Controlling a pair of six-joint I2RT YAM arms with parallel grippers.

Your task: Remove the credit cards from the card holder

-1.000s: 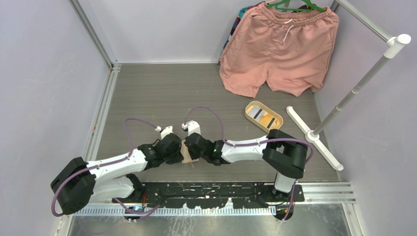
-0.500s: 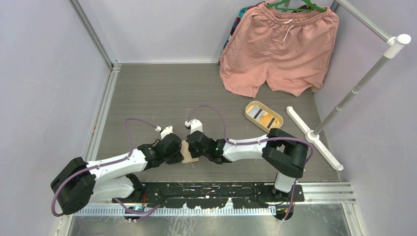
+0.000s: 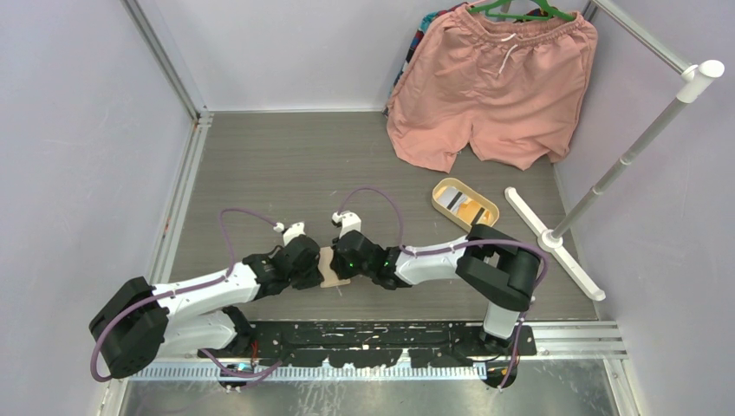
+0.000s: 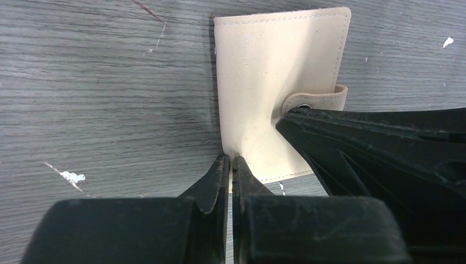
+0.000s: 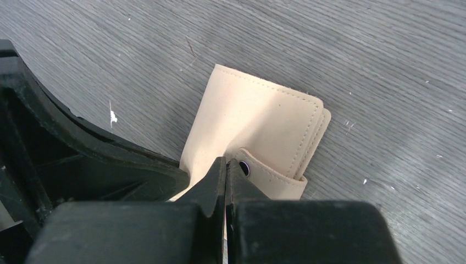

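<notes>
Closed tan card holder (image 3: 332,267) flat on table (image 3: 286,165), toward 6 o'clock. L gripper (image 4: 231,160) shut at its 9 o'clock edge, prob. pinning it. R gripper (image 5: 226,162) shut at 3 o'clock on snap tab (image 5: 269,176), prob. to unsnap. Actual grip unclear; credit cards unseen.

Count: one card holder (image 3: 334,267). Two grippers: left gripper (image 3: 319,269), right gripper (image 3: 348,260). One tray (image 3: 437,194), at 2 o'clock. One pair of shorts (image 3: 494,87). One rack (image 3: 624,159).
</notes>
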